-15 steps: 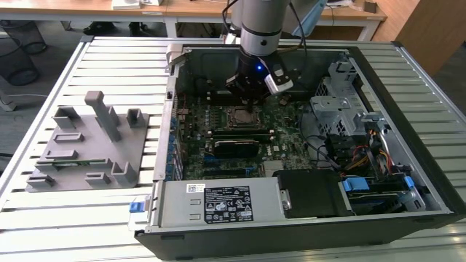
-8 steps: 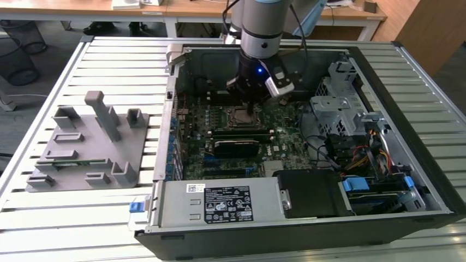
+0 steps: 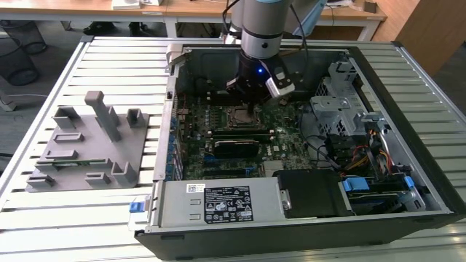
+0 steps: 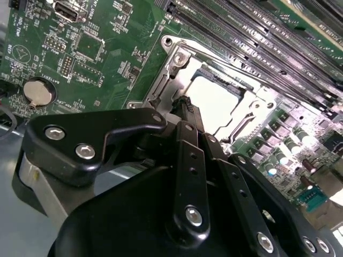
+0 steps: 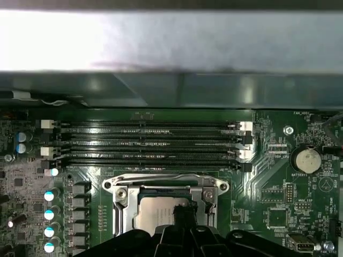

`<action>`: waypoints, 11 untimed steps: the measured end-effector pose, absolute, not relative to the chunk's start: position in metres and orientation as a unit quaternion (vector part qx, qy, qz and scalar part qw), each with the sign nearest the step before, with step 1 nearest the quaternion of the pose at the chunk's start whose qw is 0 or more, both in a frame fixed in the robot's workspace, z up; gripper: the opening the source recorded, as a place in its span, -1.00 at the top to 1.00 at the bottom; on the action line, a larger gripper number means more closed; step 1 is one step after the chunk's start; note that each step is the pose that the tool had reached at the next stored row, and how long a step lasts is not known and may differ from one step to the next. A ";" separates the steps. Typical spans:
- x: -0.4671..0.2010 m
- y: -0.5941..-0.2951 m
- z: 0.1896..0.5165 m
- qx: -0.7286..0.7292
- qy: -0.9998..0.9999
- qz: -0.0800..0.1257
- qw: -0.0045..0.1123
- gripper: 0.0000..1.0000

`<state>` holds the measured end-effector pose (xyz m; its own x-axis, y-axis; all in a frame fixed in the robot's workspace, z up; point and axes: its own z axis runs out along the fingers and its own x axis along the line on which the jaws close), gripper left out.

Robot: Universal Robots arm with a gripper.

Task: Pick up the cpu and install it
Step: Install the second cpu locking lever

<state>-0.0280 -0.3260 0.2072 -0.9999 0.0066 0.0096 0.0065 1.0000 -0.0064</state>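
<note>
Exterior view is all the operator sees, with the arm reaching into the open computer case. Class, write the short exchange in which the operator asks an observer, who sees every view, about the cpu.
Operator: The arm blocks the socket for me. Is the cpu in it?
Observer: Yes. In both wrist views the cpu lies flat inside the socket's metal frame, silvery top up.
Operator: Where is the pincer relative to it?
Observer: In the second wrist view the pincer has its tip at the cpu's edge. I cannot tell whether it touches.
</note>
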 end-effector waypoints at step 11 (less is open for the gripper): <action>-0.028 -0.327 0.225 -0.003 -1.000 0.003 0.005 0.79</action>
<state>-0.0279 -0.3268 0.2254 -0.9999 0.0064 0.0096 0.0063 1.0000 -0.0064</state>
